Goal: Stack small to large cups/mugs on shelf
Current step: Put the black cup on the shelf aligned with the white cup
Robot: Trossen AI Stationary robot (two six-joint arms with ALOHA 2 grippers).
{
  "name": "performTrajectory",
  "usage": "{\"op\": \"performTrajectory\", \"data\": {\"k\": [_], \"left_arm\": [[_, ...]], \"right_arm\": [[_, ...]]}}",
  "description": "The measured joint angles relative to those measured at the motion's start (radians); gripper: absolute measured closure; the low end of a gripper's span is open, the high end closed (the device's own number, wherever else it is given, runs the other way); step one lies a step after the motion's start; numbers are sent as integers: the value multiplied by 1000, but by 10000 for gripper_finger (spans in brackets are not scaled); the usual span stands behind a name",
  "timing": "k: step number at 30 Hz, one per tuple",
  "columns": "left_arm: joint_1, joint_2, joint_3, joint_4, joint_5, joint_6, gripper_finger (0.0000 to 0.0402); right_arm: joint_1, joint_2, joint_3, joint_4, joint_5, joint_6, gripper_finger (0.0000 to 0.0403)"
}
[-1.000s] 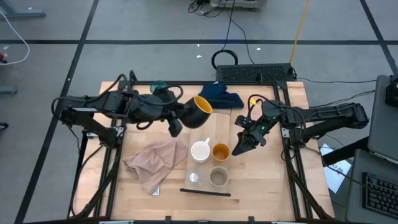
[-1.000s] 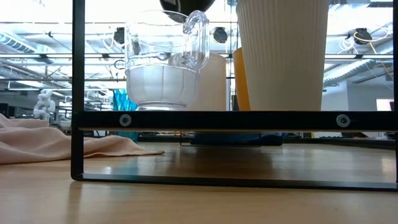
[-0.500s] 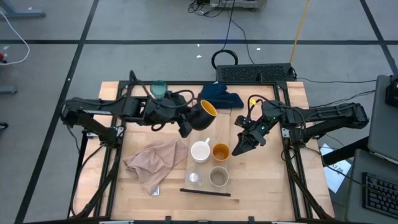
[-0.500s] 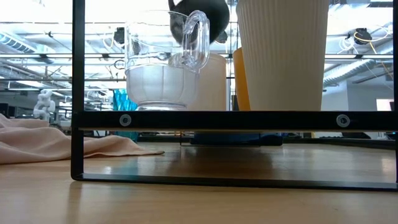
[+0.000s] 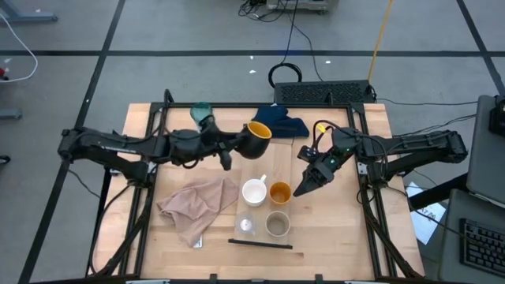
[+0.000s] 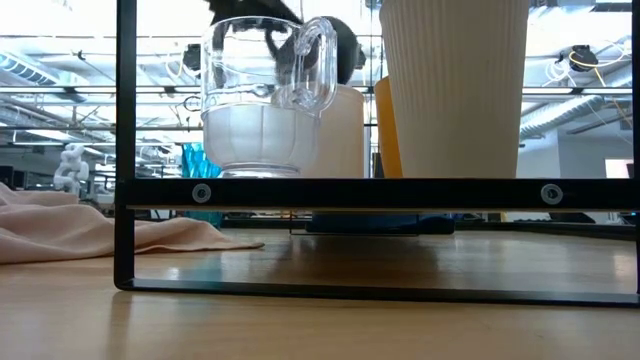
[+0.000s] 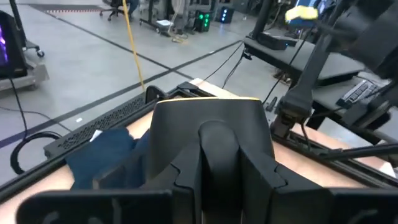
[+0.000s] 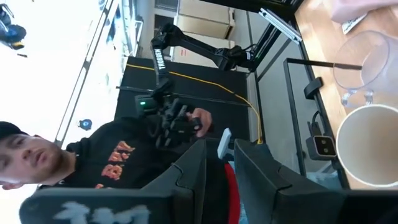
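Note:
My left gripper (image 5: pixel 230 147) is shut on the dark yellow-lined mug (image 5: pixel 256 136), held in the air over the far end of the shelf (image 5: pixel 293 211). On the shelf stand the white mug (image 5: pixel 254 192), small orange cup (image 5: pixel 279 192), tiny clear cup (image 5: pixel 248 226) and beige cup (image 5: pixel 277 225). The tall teal tumbler (image 5: pixel 203 113) stands at the table's far left. My right gripper (image 5: pixel 302 188) is just right of the orange cup, its fingers a narrow gap apart and empty. In the low view the dark mug (image 6: pixel 335 45) shows behind the clear cup (image 6: pixel 262 100). My left gripper pinches the dark mug's handle (image 7: pixel 217 144) between its two fingers. The fingers come about level from the table's left. The mug is lifted clear and tipped, with its yellow inside (image 5: pixel 259 129) facing up and toward the table's far right.
A pink-beige cloth (image 5: pixel 197 207) lies left of the shelf and a dark blue cloth (image 5: pixel 282 122) at the far edge. The shelf's dark strip (image 5: pixel 260 244) is at its near end. A person in a dark hoodie (image 8: pixel 118 155) shows in the right wrist view.
My left gripper has gone down with the dark mug over the far end of the shelf and has turned the mug a little. The mug stays clear of the shelf.

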Motion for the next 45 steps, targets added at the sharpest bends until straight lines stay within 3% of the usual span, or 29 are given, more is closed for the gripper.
{"op": "performTrajectory", "data": {"k": [10, 17, 29, 40, 45], "left_arm": [[32, -62, -314, 415, 82, 71, 328], [40, -44, -476, 559, 109, 63, 328], [87, -20, -534, 663, 228, 102, 328], [87, 208, -535, 939, 240, 91, 329], [87, 270, -535, 971, 250, 80, 329]], "right_arm": [[0, 0, 0, 87, 77, 74, 328], [-28, 0, 0, 205, 196, 101, 328], [-25, 0, 0, 213, 313, 127, 328], [-24, 0, 0, 234, 370, 123, 328], [-24, 0, 0, 233, 370, 122, 328]]}}
